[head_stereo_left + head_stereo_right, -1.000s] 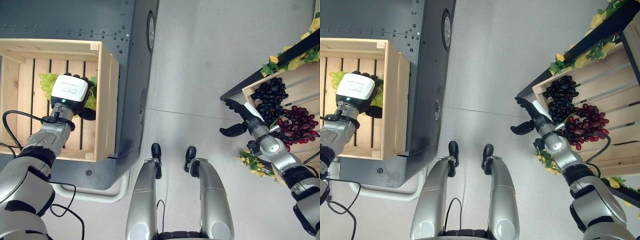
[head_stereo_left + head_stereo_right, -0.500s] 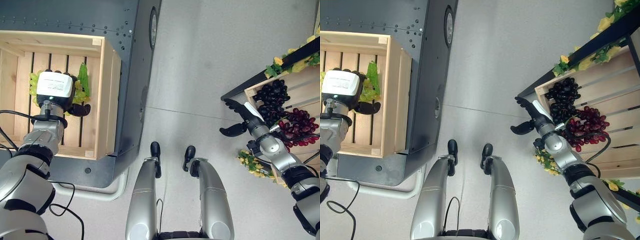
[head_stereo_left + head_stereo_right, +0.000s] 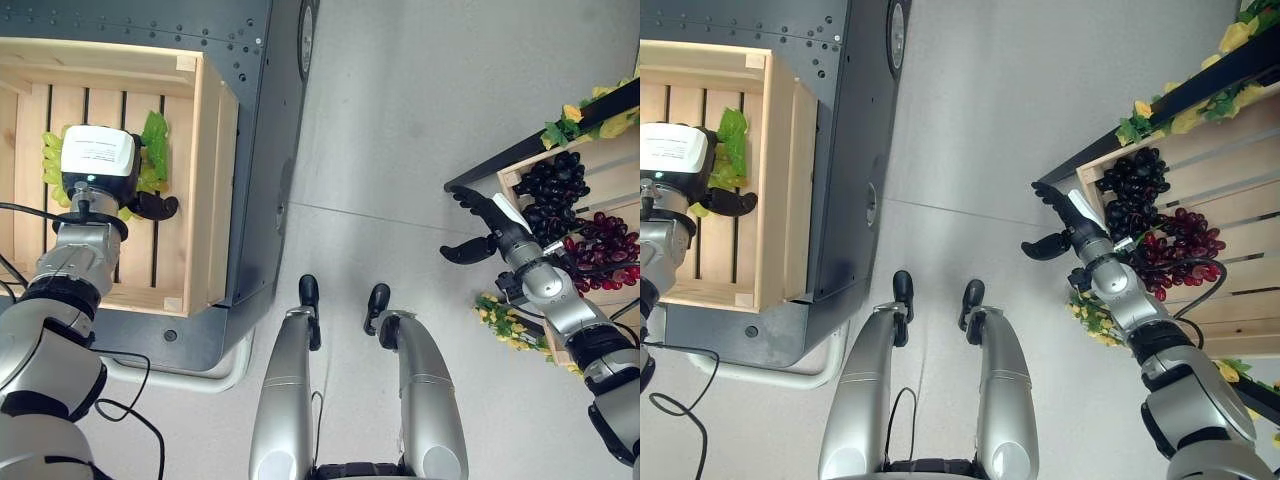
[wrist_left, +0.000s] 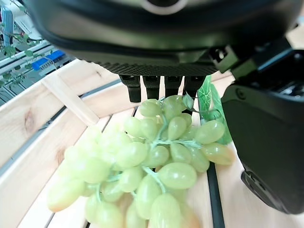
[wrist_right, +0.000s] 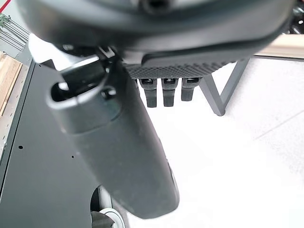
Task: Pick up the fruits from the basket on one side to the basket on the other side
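Observation:
A bunch of green grapes [image 4: 152, 161] with a green leaf [image 3: 155, 140] lies on the slats of the wooden crate [image 3: 205, 180] at my left. My left hand [image 3: 95, 165] hovers right over the bunch, fingers straight and thumb standing out to the side, not closed round it. At my right, a second wooden crate [image 3: 610, 170] holds a dark bunch of grapes [image 3: 555, 185] and a red bunch [image 3: 605, 245]. My right hand [image 3: 495, 225] is open just outside that crate's near corner, beside the dark bunch and touching nothing.
The left crate rests on a dark metal cart [image 3: 265, 150]. Yellow flowers and green leaves [image 3: 580, 115] trim the black frame round the right crate, with more of them [image 3: 505, 320] below it. Bare grey floor lies between the two sides.
My left hand has moved leftward inside the crate, and the green bunch has shifted with it; the leaf now shows beside the hand. The right hand has barely moved.

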### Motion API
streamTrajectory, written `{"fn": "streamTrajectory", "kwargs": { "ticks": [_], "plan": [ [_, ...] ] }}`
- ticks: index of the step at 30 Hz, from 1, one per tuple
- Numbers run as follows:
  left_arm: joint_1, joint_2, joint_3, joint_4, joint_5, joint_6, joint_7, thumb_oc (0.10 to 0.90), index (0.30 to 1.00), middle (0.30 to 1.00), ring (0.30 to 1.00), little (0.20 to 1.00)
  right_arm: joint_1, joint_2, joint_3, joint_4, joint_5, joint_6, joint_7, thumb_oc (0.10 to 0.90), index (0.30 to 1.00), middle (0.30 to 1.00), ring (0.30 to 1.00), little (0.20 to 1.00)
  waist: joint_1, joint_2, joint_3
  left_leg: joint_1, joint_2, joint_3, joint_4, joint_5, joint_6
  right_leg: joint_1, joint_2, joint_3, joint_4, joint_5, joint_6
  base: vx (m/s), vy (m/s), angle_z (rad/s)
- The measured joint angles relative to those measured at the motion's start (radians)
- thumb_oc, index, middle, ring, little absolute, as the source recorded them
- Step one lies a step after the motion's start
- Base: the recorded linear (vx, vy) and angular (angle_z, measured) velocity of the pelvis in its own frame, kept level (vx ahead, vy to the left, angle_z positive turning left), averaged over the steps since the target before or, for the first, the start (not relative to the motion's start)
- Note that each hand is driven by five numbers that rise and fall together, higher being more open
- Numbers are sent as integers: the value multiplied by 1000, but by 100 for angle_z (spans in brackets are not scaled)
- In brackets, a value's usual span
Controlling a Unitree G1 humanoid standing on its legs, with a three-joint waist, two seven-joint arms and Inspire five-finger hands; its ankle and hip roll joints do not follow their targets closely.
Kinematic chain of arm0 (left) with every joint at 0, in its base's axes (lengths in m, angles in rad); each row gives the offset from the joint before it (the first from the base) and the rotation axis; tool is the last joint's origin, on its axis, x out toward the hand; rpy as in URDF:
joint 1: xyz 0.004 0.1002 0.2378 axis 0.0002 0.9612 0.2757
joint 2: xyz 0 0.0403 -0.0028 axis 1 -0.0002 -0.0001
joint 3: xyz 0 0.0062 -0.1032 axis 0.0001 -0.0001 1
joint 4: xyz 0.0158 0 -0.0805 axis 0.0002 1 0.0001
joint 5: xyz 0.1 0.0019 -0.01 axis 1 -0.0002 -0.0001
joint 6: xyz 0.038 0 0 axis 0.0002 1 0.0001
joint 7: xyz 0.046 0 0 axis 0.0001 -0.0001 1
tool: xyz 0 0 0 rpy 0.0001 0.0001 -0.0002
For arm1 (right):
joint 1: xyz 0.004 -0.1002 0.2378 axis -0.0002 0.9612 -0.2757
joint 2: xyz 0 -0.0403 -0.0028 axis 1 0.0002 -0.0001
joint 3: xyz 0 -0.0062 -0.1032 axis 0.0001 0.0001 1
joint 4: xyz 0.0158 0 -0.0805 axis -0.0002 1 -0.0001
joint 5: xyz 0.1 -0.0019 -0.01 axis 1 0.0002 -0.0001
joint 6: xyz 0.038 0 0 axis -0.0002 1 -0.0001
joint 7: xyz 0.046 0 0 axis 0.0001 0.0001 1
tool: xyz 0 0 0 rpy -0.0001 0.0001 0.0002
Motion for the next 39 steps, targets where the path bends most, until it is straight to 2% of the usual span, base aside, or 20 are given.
{"fn": "streamTrajectory", "kwargs": {
  "ticks": [8,19,21,25,26,29,34,39],
  "plan": [
    [-9,2,-3,12,-9,-5,-60,400,300,300,300,300,2,-7,0,-1,2,-11,1,800,900,900,900,900,-10,-12,1,-6,1,0,5,0,4,-1,0,-1,-5,8,2,-8,-2,-1],
    [25,2,2,14,-33,-23,4,400,300,300,300,300,18,-6,0,-9,3,-18,1,800,900,900,900,900,-5,-16,1,26,-6,2,1,3,10,31,-6,1,-4,13,7,12,1,1],
    [43,2,27,11,-90,-40,29,400,300,300,300,300,21,-6,0,-13,2,-18,1,800,900,900,900,900,-5,-16,1,32,-7,2,1,3,11,36,-7,1,-3,13,7,0,0,0],
    [99,1,136,-26,-219,-109,81,400,300,300,300,300,38,-6,-6,-21,2,-18,1,800,900,900,900,900,-4,-16,1,47,-13,2,-9,9,14,46,-13,1,-4,13,7,-7,-11,4],
    [100,0,155,-27,-234,-142,114,800,900,900,900,900,47,-6,-7,-23,1,-18,1,800,900,900,900,900,-3,-16,1,47,-16,2,-19,19,15,45,-16,0,-5,14,9,4,-18,11],
    [102,0,193,-47,-231,-216,142,800,900,900,900,900,70,-2,-8,-37,-1,-18,1,800,900,900,900,900,2,-17,0,46,-17,3,-23,25,15,43,-17,0,-4,15,10,-28,-9,5],
    [112,2,192,-92,-149,-331,229,800,900,900,900,900,92,1,-9,-62,-1,-18,0,800,900,900,900,900,4,-17,0,52,-18,7,-27,26,17,45,-18,5,-7,17,13,26,8,-1],
    [149,14,194,-117,-42,-401,362,800,900,900,900,900,134,1,-12,-72,-2,-18,0,800,900,900,900,900,3,-17,1,66,-19,13,-27,25,19,55,-19,8,-8,17,13,19,7,-3]
  ]
}}
